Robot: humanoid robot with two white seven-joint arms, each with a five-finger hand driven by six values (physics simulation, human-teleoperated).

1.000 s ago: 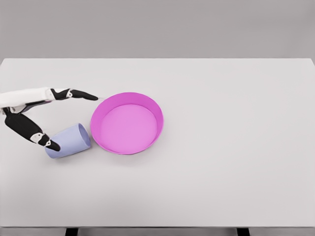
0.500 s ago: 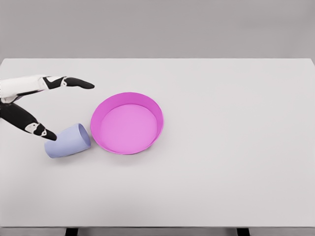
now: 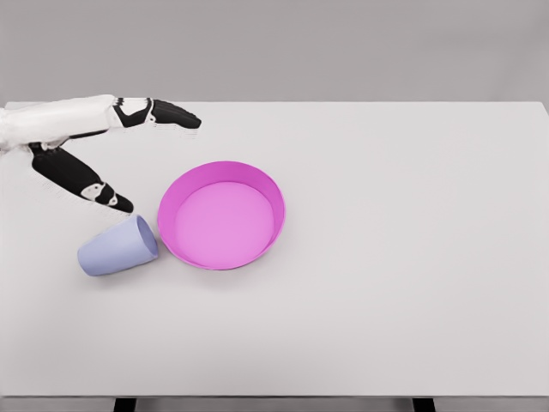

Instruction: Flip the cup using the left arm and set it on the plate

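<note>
A pale blue cup (image 3: 117, 246) lies on its side on the white table, its mouth facing right toward the plate. The magenta plate (image 3: 221, 215) with a raised rim sits just right of it, nearly touching. My left hand (image 3: 137, 154) hovers above and behind the cup, fingers spread wide and holding nothing. Its thumb tip (image 3: 120, 204) hangs just above the cup; the long fingers (image 3: 176, 115) point right, well clear of the plate. The right arm does not show.
The white table (image 3: 412, 257) stretches wide to the right and front of the plate, with its front edge at the bottom of the picture.
My left hand has risen and moved right and away from the cup, which it touched a second ago. The cup and plate have stayed where they were.
</note>
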